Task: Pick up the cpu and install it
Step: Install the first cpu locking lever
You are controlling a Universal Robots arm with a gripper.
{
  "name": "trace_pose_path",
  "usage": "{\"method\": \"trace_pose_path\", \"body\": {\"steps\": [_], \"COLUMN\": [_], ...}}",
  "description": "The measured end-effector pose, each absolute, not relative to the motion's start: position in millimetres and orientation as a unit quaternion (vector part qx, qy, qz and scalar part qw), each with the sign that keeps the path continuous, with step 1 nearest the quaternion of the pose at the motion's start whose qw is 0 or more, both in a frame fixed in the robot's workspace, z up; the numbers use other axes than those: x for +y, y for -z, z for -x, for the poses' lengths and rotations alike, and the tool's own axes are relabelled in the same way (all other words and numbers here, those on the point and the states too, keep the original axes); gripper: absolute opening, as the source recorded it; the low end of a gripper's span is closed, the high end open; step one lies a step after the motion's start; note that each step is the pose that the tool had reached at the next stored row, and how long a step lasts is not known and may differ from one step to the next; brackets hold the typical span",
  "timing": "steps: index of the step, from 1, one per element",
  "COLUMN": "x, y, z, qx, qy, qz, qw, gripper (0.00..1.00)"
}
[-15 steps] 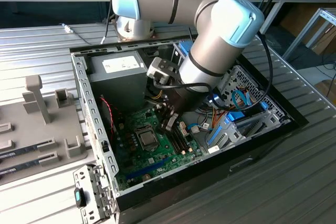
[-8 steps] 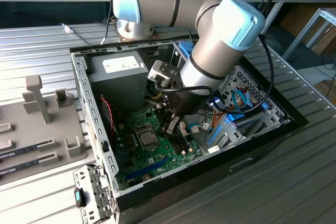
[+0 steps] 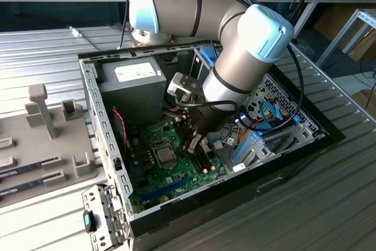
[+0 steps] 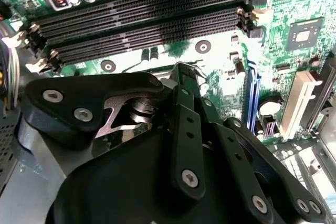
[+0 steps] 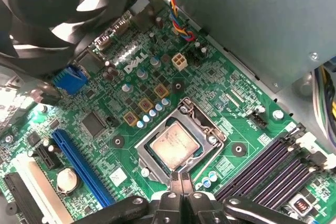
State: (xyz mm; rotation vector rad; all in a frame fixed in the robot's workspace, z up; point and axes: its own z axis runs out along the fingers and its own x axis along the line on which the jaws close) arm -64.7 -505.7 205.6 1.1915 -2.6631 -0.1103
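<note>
In the first wrist view the cpu (image 5: 174, 145) sits seated in its socket frame (image 5: 181, 142), with the claw (image 5: 181, 182) pressed together, empty, just beside it. At the cpu's four o'clock in the exterior view lie the memory slots (image 3: 207, 158); the arm (image 3: 235, 57) hides part of the motherboard (image 3: 154, 176).

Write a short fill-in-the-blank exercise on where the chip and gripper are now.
1. The small square silver-grey cpu lies in the metal ____ frame.
2. The black gripper has its fingertips ____ together.
3. The four long black memory slots are ____.

Missing words: socket; shut; empty
</note>
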Motion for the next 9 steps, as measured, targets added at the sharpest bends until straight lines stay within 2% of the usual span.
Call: {"method": "trace_pose_path", "body": {"steps": [9], "x": [-505.7], "y": [-198.0], "z": [62.5], "qx": [-0.906], "qy": [0.036], "qz": [-0.405], "qw": [0.113], "gripper": [0.11]}}
